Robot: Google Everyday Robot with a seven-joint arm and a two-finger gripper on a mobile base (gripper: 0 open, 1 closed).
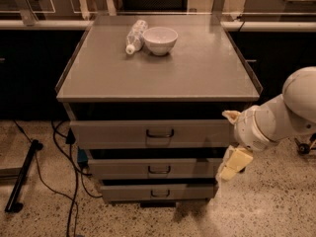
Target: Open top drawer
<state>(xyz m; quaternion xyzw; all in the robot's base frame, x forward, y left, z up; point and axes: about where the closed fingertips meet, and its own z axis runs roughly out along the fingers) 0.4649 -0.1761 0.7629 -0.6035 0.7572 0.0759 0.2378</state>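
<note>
The top drawer [118,133] is the widest grey front under the cabinet top, with a dark pull handle [160,133] at its centre. It looks closed, level with a dark gap above it. My gripper [234,164] hangs at the cabinet's right front corner, to the right of the drawer fronts and about level with the middle drawer [123,168]. It points down and holds nothing. It is well to the right of the handle and does not touch it.
A white bowl [159,40] and a lying plastic bottle [135,35] sit at the back of the cabinet top [197,73]. The smallest drawer [128,192] is lowest. Black cables [64,181] and a dark bar [22,181] lie on the floor left.
</note>
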